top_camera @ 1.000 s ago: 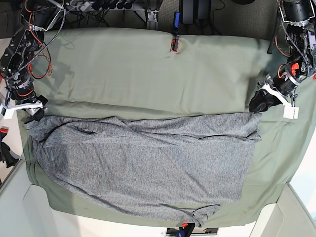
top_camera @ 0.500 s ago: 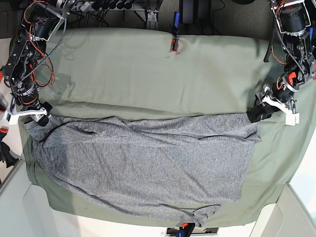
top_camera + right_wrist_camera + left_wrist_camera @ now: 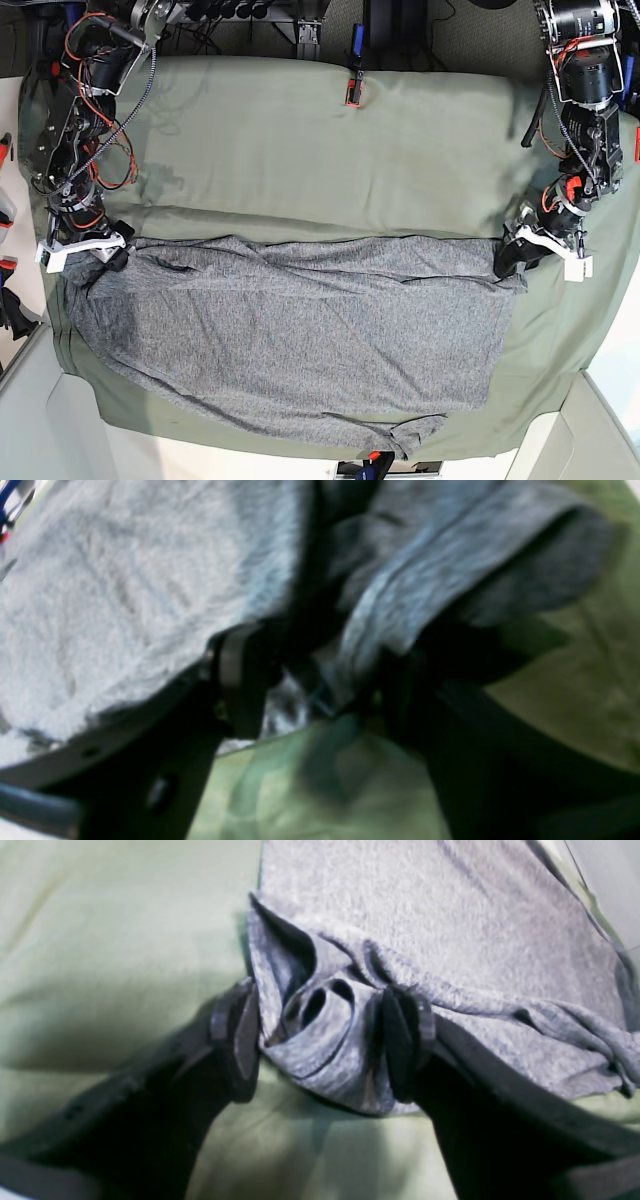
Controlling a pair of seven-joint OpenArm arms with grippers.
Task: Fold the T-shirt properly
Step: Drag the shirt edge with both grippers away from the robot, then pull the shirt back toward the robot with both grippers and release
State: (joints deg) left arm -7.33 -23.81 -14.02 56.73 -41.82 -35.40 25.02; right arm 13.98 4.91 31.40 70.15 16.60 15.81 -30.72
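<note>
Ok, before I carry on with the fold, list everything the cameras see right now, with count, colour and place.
T-shirt: one, heather grey, spread across the near half of the cloth, far corners bunched at the two grippers.
Cloth: one, olive green, covering the table under the shirt.
Clips: several, red and black, around the edges of the cloth.
Cables: several, dark, behind the far edge.
Left gripper: one, black fingers, at the shirt's corner on the base view's right, bunched fabric between its fingers.
Right gripper: one, black fingers, at the shirt's corner on the base view's left, fabric between its fingers.
</note>
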